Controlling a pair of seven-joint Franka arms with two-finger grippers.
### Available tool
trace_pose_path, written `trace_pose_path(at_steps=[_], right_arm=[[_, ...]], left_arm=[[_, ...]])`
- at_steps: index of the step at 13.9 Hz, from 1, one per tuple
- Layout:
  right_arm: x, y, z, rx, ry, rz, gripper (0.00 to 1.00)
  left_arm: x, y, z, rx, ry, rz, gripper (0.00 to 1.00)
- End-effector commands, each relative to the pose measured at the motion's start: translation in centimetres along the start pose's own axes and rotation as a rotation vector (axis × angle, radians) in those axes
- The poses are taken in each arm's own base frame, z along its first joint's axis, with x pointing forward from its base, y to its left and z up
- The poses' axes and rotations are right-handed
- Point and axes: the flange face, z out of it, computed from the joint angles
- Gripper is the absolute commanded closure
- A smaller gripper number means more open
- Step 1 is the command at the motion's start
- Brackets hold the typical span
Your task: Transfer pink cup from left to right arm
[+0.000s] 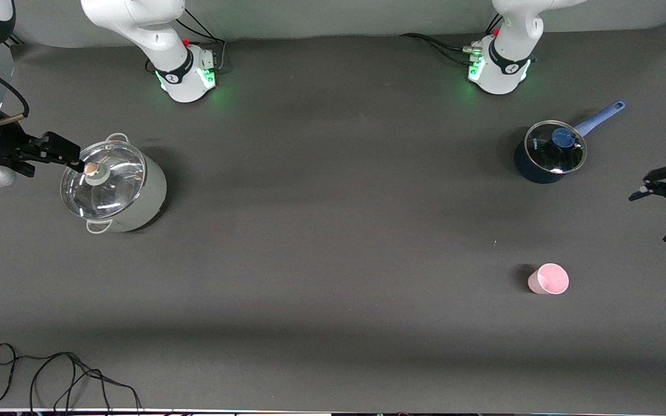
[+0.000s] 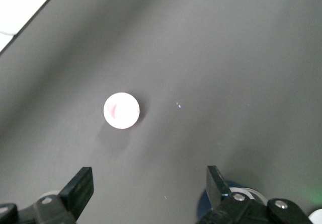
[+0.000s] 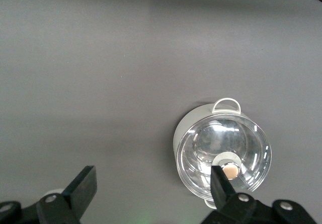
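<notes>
A dark grey counter (image 1: 333, 231) fills the front view, with my two white arm bases along the top edge. My left end effector (image 1: 665, 199), a black open-linkage claw, hangs in the air at the right edge of the frame, fingers spread wide and holding nothing. My right end effector (image 1: 58, 151) enters from the left edge at mid-height, its black fingers also spread apart and empty, reaching over the rim of a pale green stockpot (image 1: 116, 185) that wears a glass lid (image 1: 103, 180) with a round knob.

The pink cup (image 1: 548, 279) stands upright on the counter in the lower right of the front view, touching nothing. In the left wrist view it appears as a pale circle (image 2: 121, 110) at the centre, between and well above my two dark fingertips (image 2: 80, 186) at the bottom edge.

A dark blue saucepan (image 1: 548, 153) with a glass lid and a lighter blue handle sits in the upper right, above the cup. A loose black cable (image 1: 61, 375) lies in the lower left corner.
</notes>
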Motion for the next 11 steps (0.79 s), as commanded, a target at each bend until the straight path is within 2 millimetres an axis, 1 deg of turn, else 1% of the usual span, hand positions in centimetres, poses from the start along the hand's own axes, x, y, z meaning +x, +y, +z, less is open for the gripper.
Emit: trace_pose_path(at_steps=[1, 4, 5, 6, 7, 8, 9, 10, 11], right_arm=[[0.0, 0.0, -0.2, -0.005, -0.005, -0.019, 0.0], [0.0, 0.0, -0.2, -0.004, -0.008, -0.019, 0.0], [-0.1, 0.0, -0.2, -0.005, -0.006, -0.021, 0.0], [-0.1, 0.0, -0.2, -0.005, -0.008, -0.019, 0.0], [-0.1, 0.0, -0.1, -0.005, -0.009, -0.019, 0.0], [-0.1, 0.0, -0.2, -0.005, -0.008, -0.021, 0.0], [-0.1, 0.0, -0.1, -0.005, -0.009, -0.021, 0.0], [-0.1, 0.0, -0.1, -0.005, -0.009, -0.021, 0.0], [-0.1, 0.0, -0.1, -0.005, -0.009, -0.019, 0.0]], left_arm=[[-5.0, -4.3, 3.4, -0.074, 0.173, 0.117, 0.0], [-10.9, -8.2, 9.5, -0.13, 0.336, 0.146, 0.0], [-13.1, -9.2, 11.3, -0.145, 0.394, 0.133, 0.0], [-14.8, -10.1, 13.9, -0.16, 0.456, 0.136, 0.0], [-16.5, -10.8, 15.9, -0.154, 0.508, 0.177, 0.0], [-17.7, -11.1, 18.3, -0.154, 0.563, 0.215, 0.0], [-18.4, -11.2, 20.7, -0.148, 0.621, 0.239, 0.0], [-18.9, -11.4, 22.8, -0.143, 0.666, 0.261, 0.0], [-19.7, -11.7, 24.5, -0.125, 0.698, 0.28, 0.0]])
